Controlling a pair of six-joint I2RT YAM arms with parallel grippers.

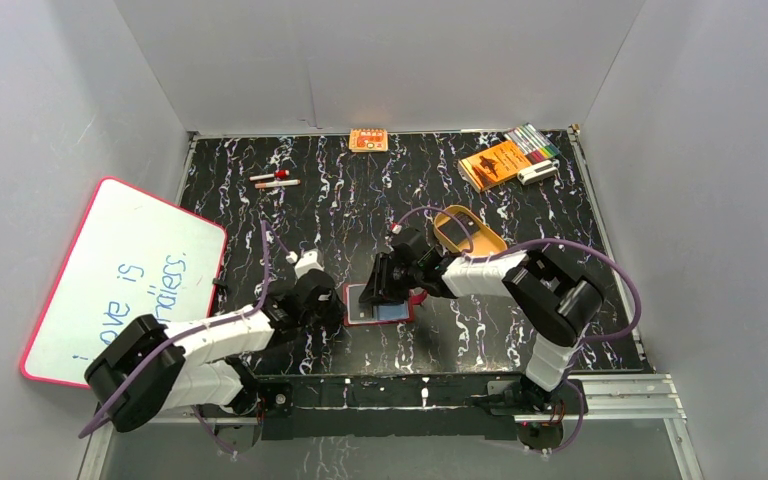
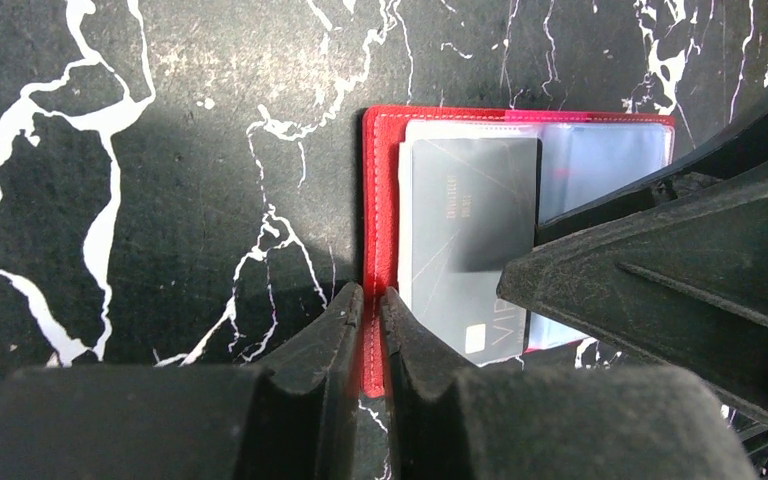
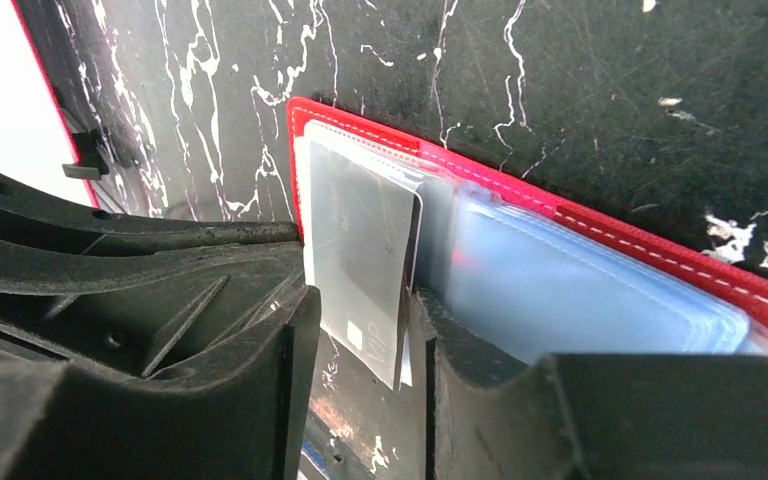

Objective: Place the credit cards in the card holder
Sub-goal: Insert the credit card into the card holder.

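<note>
Working on the black marbled worktop [image 1: 340, 200], near the middle of its front edge, with a whiteboard [image 1: 120, 280] leaning at the left and a tan tray [image 1: 468, 232] a little further back. Lying open and flat there: the red card holder [image 2: 372, 200], clear sleeves facing up. Pinned by the left jaws, closed almost completely on its red left border. On its left half, over the first sleeve: one grey credit card [image 2: 465, 230]. At its right edge: the right jaws, about half open.

Step in hand, as a judgement: feeding this card into the sleeve on the left half. Hard to tell whether already partly inside the sleeve or only resting on top of it. Next, probably: push the card along its length, deeper into the sleeve, flat and in line with the opening. Hold the left clamp firm so as not to let the holder slide, then draw the right jaws back.

From above: only the two arms meeting over the holder, and a good part of the card. From the left wrist: the pinch on the red border and most of the card's face. From the right wrist: the card beyond the two jaws, and the stack of pale sleeves on the right half, mostly covered in the left wrist view.
</note>
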